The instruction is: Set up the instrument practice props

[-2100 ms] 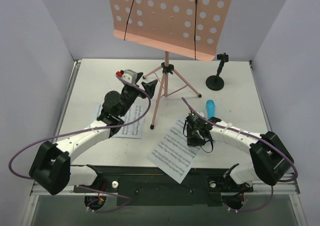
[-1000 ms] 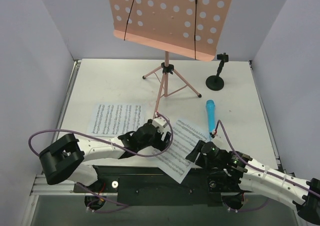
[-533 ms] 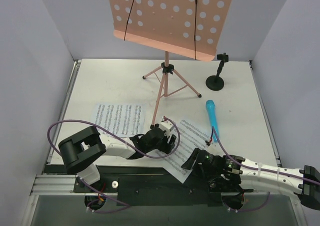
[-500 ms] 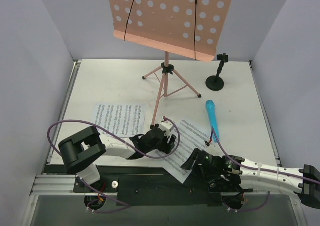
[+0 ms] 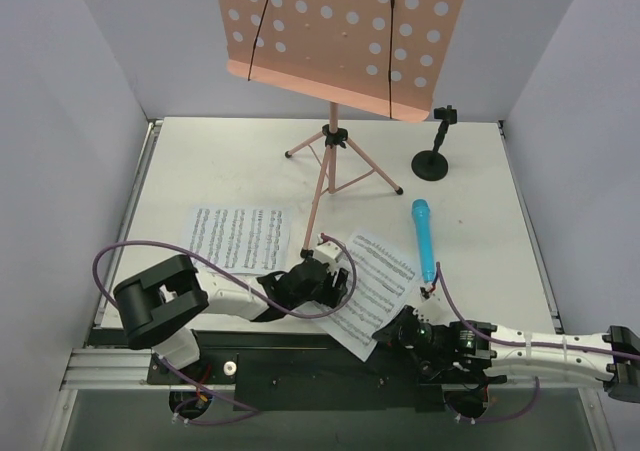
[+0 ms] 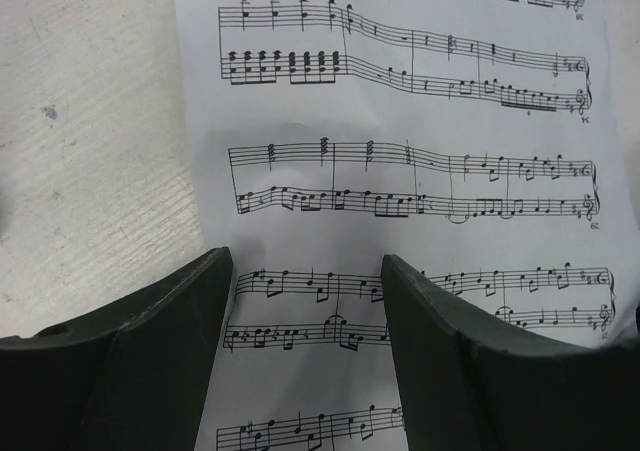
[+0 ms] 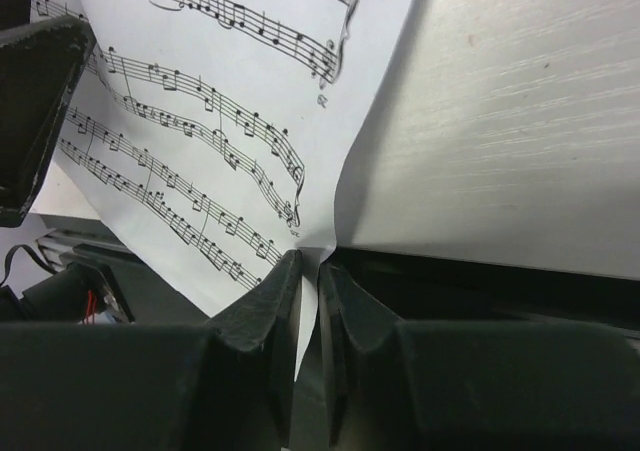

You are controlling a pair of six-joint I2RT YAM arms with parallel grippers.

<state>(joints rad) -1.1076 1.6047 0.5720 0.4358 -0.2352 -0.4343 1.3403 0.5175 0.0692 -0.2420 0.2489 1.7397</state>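
Since half a second ago my right gripper [image 7: 308, 263] has closed. Its fingers stood apart then; now they pinch the near edge of the nearer sheet-music page [image 5: 368, 289], with nothing but paper between them. That page hangs a little over the near edge of the worktop [image 5: 200, 161], right of the middle, and it buckles upward from the spot where I grip it. My right arm has also sunk lower along that near edge.

My left gripper [image 6: 308, 271] has narrowed slightly, but its fingers stand well apart over the left part of the same page. I cannot tell whether the tips press on the paper, and they have hold of nothing.

The other sheet-music page [image 5: 238, 238] lies flat toward the left edge. The blue microphone [image 5: 424, 239] lies on the worktop just beside the far right corner of the gripped page. The pink music stand [image 5: 340, 36] stands on its tripod near the middle of the far edge. The black mic stand [image 5: 432, 161] stands upright toward the far right corner, apart from the microphone.
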